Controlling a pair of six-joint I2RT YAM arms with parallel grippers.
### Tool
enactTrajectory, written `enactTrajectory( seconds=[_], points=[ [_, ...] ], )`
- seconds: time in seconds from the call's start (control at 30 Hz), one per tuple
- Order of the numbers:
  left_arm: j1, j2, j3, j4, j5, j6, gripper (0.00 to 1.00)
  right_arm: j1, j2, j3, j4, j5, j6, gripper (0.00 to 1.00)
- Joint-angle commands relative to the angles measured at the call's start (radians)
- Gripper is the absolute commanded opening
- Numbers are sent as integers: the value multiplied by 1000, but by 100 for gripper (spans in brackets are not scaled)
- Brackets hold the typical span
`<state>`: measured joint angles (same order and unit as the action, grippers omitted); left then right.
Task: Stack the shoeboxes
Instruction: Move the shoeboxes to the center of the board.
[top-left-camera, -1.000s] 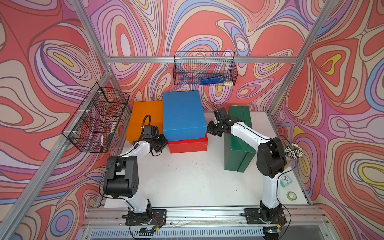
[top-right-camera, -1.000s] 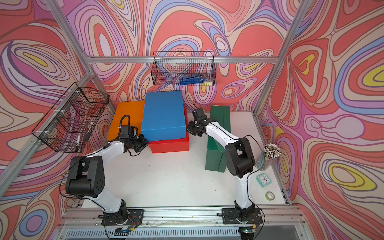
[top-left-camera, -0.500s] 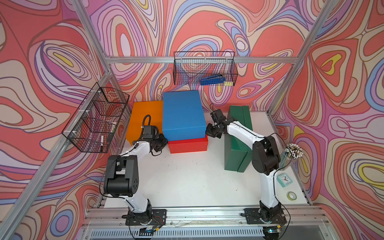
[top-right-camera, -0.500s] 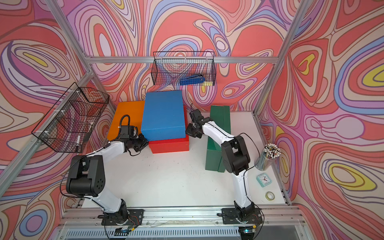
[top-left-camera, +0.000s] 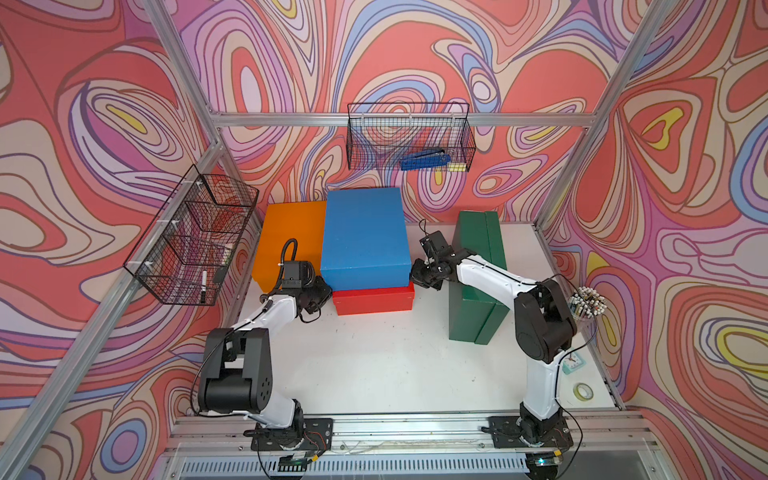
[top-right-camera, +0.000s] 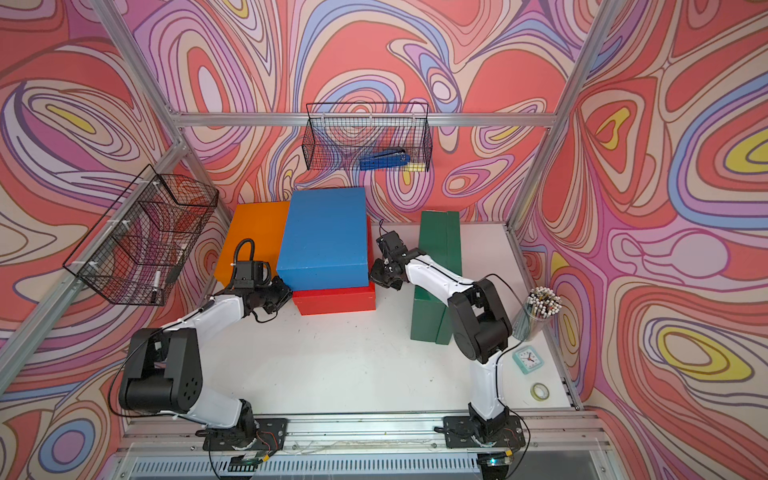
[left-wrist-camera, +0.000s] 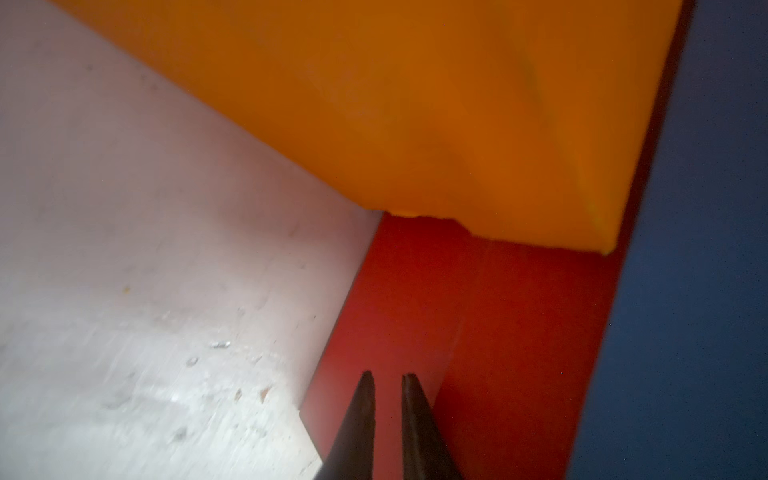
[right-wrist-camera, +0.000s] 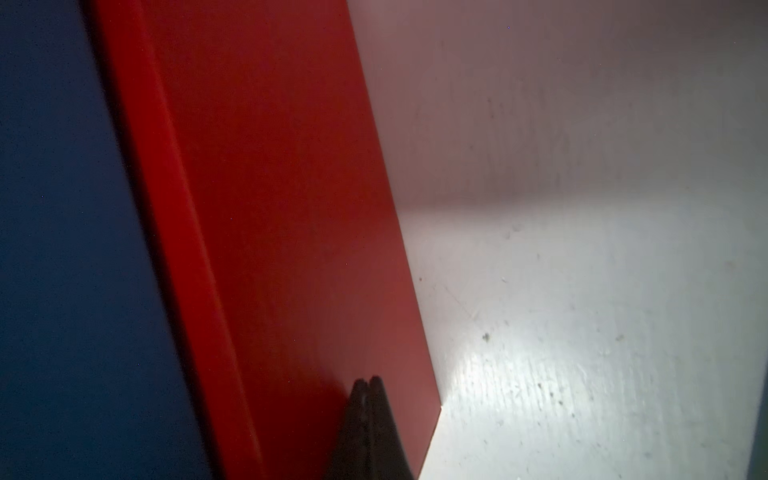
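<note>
The blue shoebox (top-left-camera: 363, 237) (top-right-camera: 324, 237) lies on the red shoebox (top-left-camera: 374, 299) (top-right-camera: 334, 301) mid-table. The orange shoebox (top-left-camera: 291, 237) (top-right-camera: 255, 232) lies flat behind and left of them, and the dark green one (top-left-camera: 473, 311) (top-right-camera: 428, 320) stands on its side at the right. My left gripper (top-left-camera: 326, 293) (left-wrist-camera: 386, 376) is at the red box's left side near its front corner, jaws a narrow gap apart with nothing between. My right gripper (top-left-camera: 415, 276) (right-wrist-camera: 368, 380) is shut and empty, its tips against the red box's (right-wrist-camera: 270, 208) right side.
Black wire baskets hang on the back wall (top-left-camera: 409, 137) and the left wall (top-left-camera: 195, 237). The back one holds a blue stapler (top-left-camera: 424, 160). A pencil cup (top-left-camera: 586, 303), a small clock (top-left-camera: 573, 365) and a tape roll (top-left-camera: 583, 391) sit along the table's right edge.
The right arm's elbow swayed a little while its gripper stayed at the red box's right side, dropping slightly lower. The left arm and the blue and red boxes have moved slightly toward the table's front.
</note>
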<state>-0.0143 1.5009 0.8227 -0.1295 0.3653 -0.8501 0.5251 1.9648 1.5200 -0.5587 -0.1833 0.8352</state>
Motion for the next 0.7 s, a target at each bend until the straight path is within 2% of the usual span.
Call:
enactTrajectory(
  seconds=[0.0,0.33,0.57,0.67],
  points=[
    [-48,-62,-51,-20,77,-6,16,99,-64,-37,102,-120,40,0],
    [-48,-264,-134,-167,22,35,17,195,-233,-188,91,-39,82,0],
    [-48,-366,-194,-243,2,49,17,213,-315,-293,88,-7,104,0],
    [-48,-412,-223,-272,-10,52,20,214,-331,-322,86,6,107,0]
  ],
)
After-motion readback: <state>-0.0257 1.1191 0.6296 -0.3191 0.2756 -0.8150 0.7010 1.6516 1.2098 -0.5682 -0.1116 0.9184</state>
